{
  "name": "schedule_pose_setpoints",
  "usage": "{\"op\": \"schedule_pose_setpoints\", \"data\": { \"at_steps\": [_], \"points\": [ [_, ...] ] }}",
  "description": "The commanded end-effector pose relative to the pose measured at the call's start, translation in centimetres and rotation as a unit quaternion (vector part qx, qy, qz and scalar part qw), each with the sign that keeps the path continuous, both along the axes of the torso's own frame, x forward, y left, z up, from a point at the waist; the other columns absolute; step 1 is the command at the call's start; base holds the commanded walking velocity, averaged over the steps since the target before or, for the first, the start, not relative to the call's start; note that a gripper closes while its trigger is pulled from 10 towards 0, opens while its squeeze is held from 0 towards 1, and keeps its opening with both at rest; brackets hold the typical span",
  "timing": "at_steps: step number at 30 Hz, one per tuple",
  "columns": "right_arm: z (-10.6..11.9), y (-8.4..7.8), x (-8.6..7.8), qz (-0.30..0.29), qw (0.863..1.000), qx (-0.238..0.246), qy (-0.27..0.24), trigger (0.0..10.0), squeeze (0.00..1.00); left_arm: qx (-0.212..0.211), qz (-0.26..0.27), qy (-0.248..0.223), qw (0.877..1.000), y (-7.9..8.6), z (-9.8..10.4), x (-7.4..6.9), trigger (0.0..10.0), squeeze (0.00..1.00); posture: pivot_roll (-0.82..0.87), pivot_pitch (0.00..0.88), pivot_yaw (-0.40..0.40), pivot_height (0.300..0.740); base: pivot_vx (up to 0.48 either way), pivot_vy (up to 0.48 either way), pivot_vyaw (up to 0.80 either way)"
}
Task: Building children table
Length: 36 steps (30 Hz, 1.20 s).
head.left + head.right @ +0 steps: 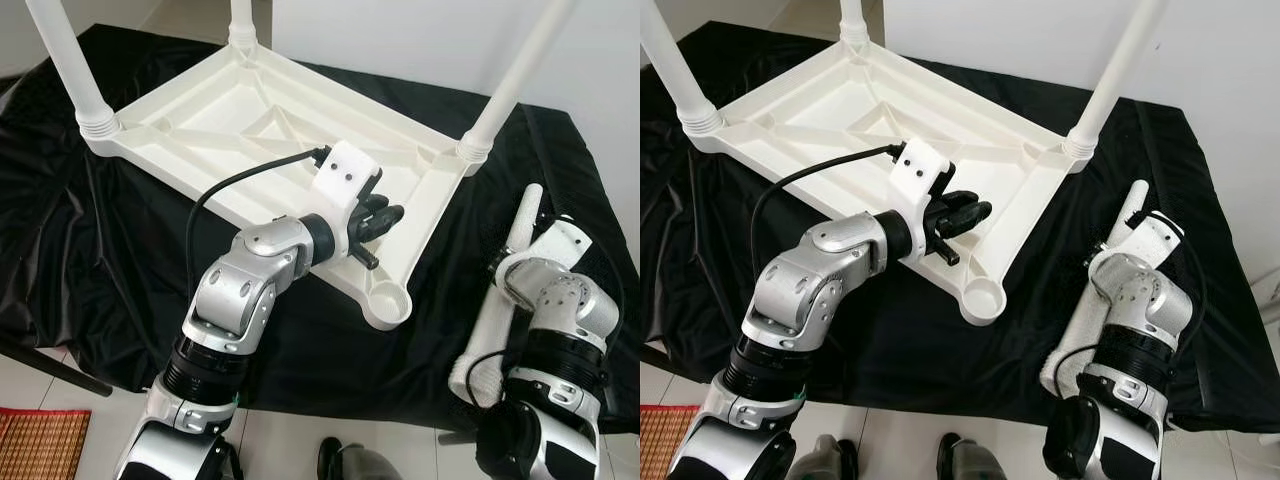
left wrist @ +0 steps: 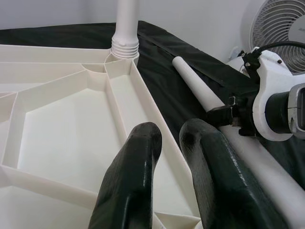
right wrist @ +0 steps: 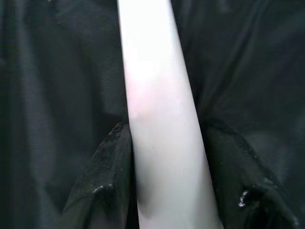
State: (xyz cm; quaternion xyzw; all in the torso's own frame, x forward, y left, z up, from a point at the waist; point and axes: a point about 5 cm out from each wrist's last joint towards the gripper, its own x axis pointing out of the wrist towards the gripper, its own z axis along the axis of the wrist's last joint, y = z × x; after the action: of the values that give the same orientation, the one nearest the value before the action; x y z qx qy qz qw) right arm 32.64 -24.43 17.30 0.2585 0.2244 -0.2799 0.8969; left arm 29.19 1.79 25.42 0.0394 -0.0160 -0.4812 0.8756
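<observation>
A white plastic table top (image 1: 250, 110) lies upside down on a black cloth, with three white legs standing up from its corners. Its near right corner socket (image 1: 388, 300) holds no leg. My left gripper (image 1: 388, 215) reaches over the table's right side, and in the left wrist view its fingers (image 2: 138, 181) are open above the rim, not holding it. The loose fourth leg (image 1: 497, 305) rests on the cloth to the right of the table. My right gripper (image 3: 167, 138) is shut on this leg, one finger on each side.
The black cloth (image 1: 90, 250) covers the low surface and hangs to the tiled floor. A red woven mat (image 1: 40, 440) is at the lower left. A white fan (image 2: 281, 24) stands beyond the cloth. Shoes (image 1: 350, 462) show at the bottom edge.
</observation>
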Motion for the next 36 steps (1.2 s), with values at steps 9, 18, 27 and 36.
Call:
{"op": "schedule_pose_setpoints", "data": {
  "at_steps": [9,18,27,36],
  "points": [
    [1.1,1.4,0.4,0.047,0.995,0.050,-0.074,10.0,0.00,-0.006,0.016,-0.005,1.000,-0.4,0.4,-0.2,10.0,0.00,0.03,0.214,-0.060,0.740,0.000,0.000,0.00],
    [1.8,0.6,0.2,0.056,0.992,0.059,-0.097,0.0,0.00,-0.008,0.014,-0.004,1.000,-0.5,0.5,-0.2,10.0,0.00,0.03,0.217,-0.060,0.740,0.000,0.000,0.00],
    [5.0,-0.9,-0.1,0.068,0.972,0.055,-0.219,10.0,0.00,-0.021,0.006,0.010,1.000,-0.6,0.6,-0.2,10.0,0.00,0.03,0.224,-0.059,0.740,0.000,0.000,0.00],
    [7.7,-0.9,-0.3,0.136,0.937,0.017,-0.321,10.0,0.00,-0.056,-0.011,0.033,0.998,-0.1,1.1,0.1,10.0,0.00,0.03,0.229,-0.054,0.740,0.000,0.000,0.00]
  ]
}}
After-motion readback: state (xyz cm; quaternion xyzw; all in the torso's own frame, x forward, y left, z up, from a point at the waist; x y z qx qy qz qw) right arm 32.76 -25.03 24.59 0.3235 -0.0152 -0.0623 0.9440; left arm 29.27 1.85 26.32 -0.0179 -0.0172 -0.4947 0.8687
